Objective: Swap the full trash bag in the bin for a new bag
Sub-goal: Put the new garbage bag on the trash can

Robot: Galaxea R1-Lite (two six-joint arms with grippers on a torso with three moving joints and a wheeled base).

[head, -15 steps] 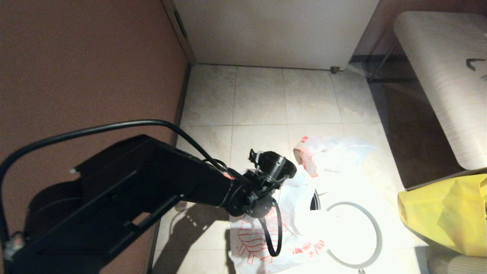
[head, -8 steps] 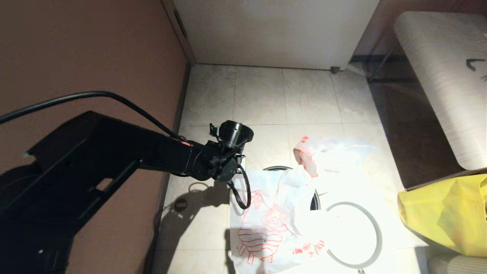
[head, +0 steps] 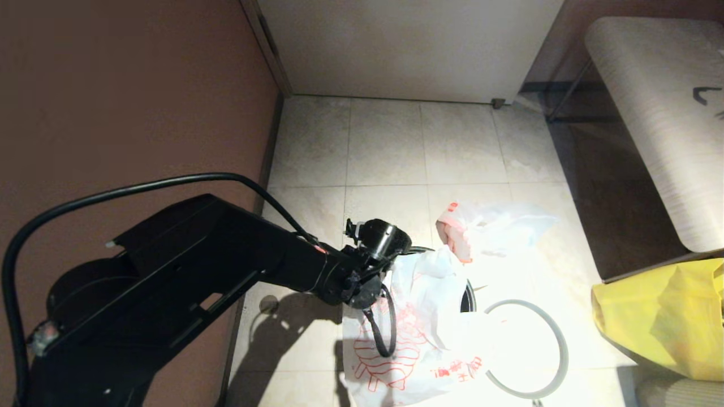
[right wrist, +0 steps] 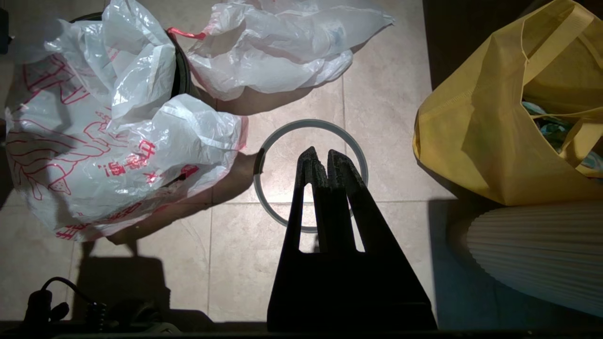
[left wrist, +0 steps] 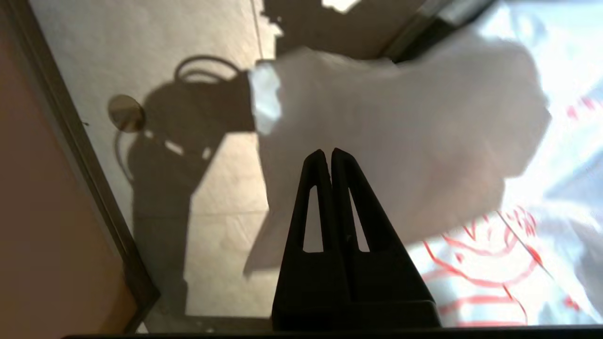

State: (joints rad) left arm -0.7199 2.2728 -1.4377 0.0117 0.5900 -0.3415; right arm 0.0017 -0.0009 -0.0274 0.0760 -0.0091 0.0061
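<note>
The new bag (head: 407,339), white with a red striped figure, lies crumpled over the black bin (head: 469,297), covering most of it. Over the bag's left edge hangs my left gripper (left wrist: 326,153), shut with nothing visible between its fingers; the head view shows that arm down to the wrist (head: 378,242). The full trash bag (head: 495,226) lies on the floor just beyond the bin. The bin's grey hoop (right wrist: 311,122) lies flat on the tiles to the right of the bin (right wrist: 179,70). Above the hoop (head: 523,303) my right gripper (right wrist: 320,153) is shut and empty.
A big yellow bag (head: 662,316) stands open at the right, with a pale ribbed object (right wrist: 532,254) beside it. A padded bench (head: 656,113) fills the far right. A brown wall (head: 130,102) runs along the left, with a small round floor stop (head: 268,303) near it.
My left arm swung up and away to the left from the bin, then came back down over the bag's left edge. The bags and the hoop have not moved.
</note>
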